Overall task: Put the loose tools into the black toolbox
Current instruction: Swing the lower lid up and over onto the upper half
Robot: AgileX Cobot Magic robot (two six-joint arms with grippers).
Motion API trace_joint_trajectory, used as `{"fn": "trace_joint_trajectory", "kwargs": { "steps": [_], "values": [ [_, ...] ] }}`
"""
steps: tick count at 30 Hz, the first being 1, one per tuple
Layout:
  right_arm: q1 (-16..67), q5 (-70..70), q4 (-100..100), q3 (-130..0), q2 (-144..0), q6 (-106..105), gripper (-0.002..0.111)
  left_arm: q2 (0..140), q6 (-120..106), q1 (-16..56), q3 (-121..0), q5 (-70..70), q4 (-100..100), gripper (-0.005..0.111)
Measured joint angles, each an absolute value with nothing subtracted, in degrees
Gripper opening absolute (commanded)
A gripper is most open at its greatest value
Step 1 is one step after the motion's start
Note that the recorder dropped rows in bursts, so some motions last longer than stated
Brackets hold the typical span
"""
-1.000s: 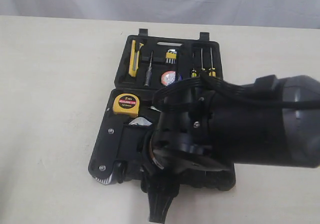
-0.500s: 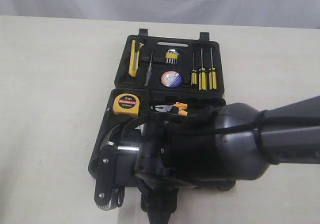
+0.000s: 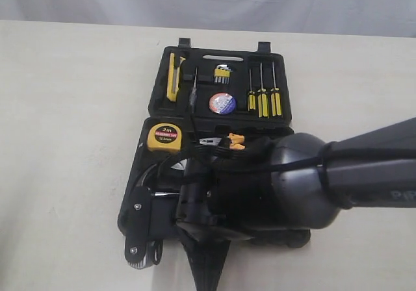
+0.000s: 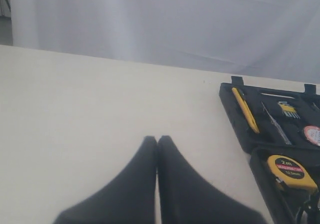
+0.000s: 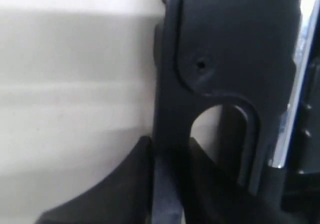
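Black toolbox (image 3: 155, 100) mostly behind right arm (image 3: 305, 187)

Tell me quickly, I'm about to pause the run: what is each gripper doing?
Left gripper: closed, empty.
Right gripper: closed on the black toolbox rim.

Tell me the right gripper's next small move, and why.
Probably lift the black toolbox by the rim to start folding it shut: the tape measure, pliers, utility knife and tape roll sit inside, and the right gripper straddles that rim.
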State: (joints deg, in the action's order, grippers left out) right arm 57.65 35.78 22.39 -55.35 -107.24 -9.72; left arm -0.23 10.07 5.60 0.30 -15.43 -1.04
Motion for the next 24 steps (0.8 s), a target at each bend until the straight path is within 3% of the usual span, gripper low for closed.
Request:
{"fn": "trace_joint_trajectory", "kwargs": {
  "steps": [10, 24],
  "values": [
    [57.9, 49.3, 19.4, -58.8, -97.5, -16.7, -0.001, -0.2, 10.1, 5.6, 0.3, -15.4, -1.0, 0.000],
    [59.8, 69.5, 19.7, -76.3, -91.5, -19.7, -0.001, -0.2, 10.1, 5.6, 0.3, -15.4, -1.0, 0.000]
  ]
}}
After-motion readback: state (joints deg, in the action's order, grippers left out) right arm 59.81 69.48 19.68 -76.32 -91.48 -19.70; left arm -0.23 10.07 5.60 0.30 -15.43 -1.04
